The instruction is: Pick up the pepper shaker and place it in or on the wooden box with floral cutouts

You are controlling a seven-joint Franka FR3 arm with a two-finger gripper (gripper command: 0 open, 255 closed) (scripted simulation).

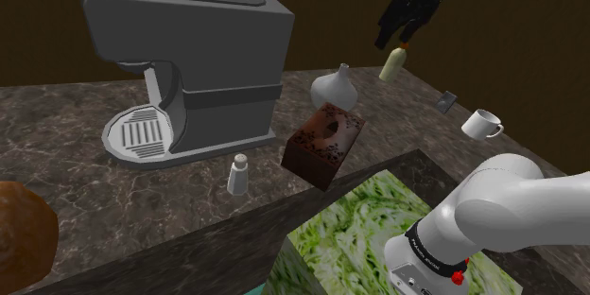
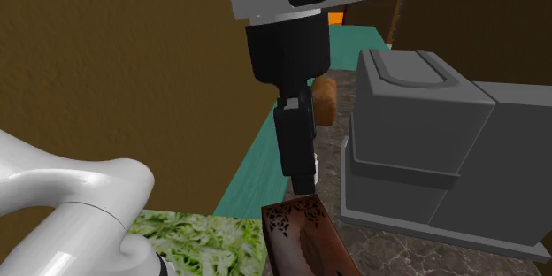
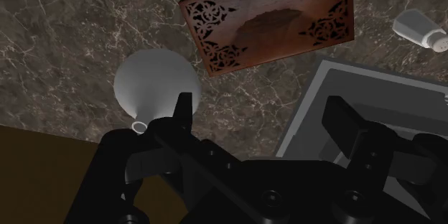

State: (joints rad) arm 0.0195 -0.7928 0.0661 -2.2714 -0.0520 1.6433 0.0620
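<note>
Dark brown wall (image 1: 38, 19) across the top of the shoulder view, dark veined marble counter (image 1: 85, 189) below it, teal floor (image 2: 256, 164) at the second exterior view's centre

Found no readable text, label, brand, number or sign. Saw only floral cutouts, no lettering, on the brown box (image 3: 269, 25). Perhaps missed a mark on the small grey slab (image 1: 446, 100) on the bench (image 1: 57, 113): too small to tell.
</note>
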